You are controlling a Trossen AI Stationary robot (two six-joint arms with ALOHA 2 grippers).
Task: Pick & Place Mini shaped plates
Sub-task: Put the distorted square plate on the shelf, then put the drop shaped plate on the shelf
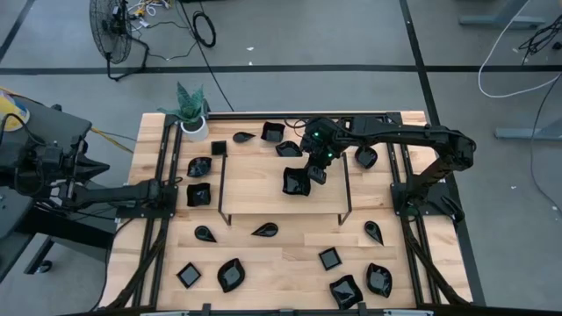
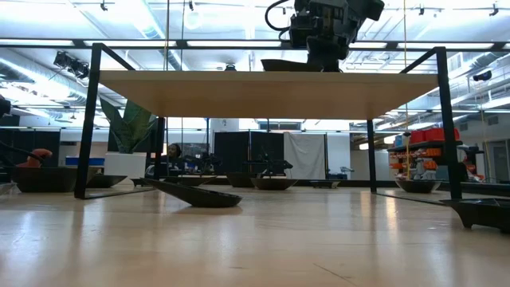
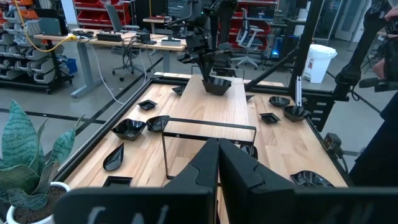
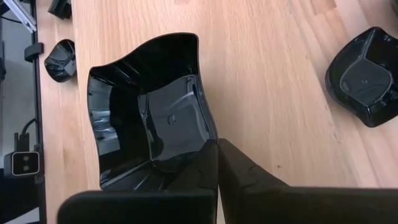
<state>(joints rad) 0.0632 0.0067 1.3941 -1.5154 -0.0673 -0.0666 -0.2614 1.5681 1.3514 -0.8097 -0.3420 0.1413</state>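
Observation:
My right gripper [image 1: 314,173] reaches over the raised wooden shelf [image 1: 259,193] at mid-table and is shut on a glossy black wavy square plate [image 4: 149,118]. In the low view that plate [image 2: 288,64] sits level with the shelf's top [image 2: 263,92]. Whether it rests there I cannot tell. Several more mini plates lie around the shelf on the table, such as a teardrop [image 1: 264,230] and a leaf [image 1: 232,274]. My left gripper [image 1: 180,188] waits shut at the table's left side, holding nothing. My right gripper pinches the plate's rim [image 4: 202,140] between its two fingers, at the corner nearest the wrist. The fingers slant down onto it from the table's right and far side. The plate sits open side up, roughly level, over the shelf's right half.
A white pot with a green plant [image 1: 193,123] stands at the far left corner. The shelf's thin black legs [image 1: 219,189] stand on the table. Plates crowd the far edge [image 1: 272,132], the left side [image 1: 198,195] and the near strip [image 1: 346,291].

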